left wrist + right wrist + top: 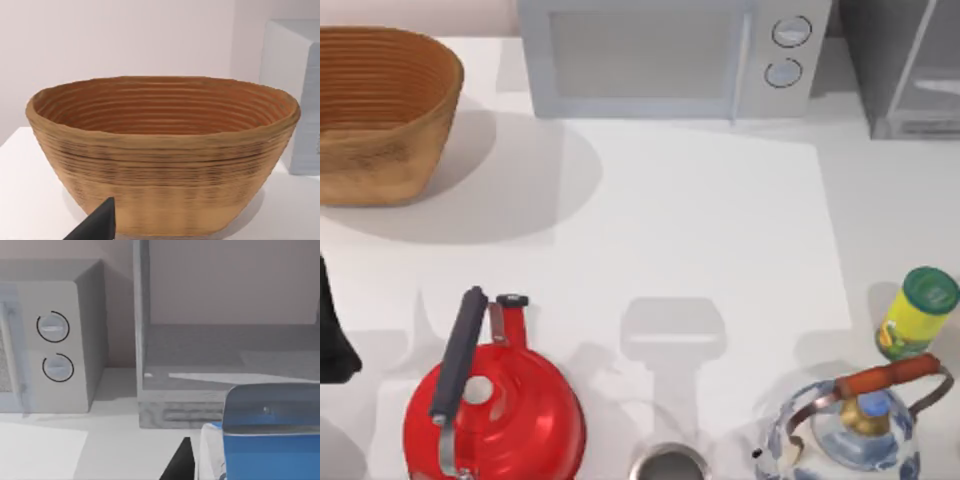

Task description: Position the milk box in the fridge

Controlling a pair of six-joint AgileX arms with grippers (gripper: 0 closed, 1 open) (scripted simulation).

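The milk box (270, 440), with its blue top, rises close in the right wrist view in front of the fridge (200, 355). My right gripper (250, 465) is shut on it, and one dark finger (177, 460) lies against its side. The fridge's front stands open toward the box, and its grey inner floor shows bare. In the top view the fridge (905, 70) is the dark grey cabinet at the back right corner. My left gripper (332, 330) is parked at the table's left edge, facing the basket, with one dark fingertip (100, 222) showing.
A grey microwave (660, 60) with two knobs stands at the back, left of the fridge. A woven basket (380, 110) sits back left. Along the front are a red kettle (495, 405), a metal cup (667, 465), a blue-white kettle (855, 430) and a yellow green-lidded bottle (918, 315).
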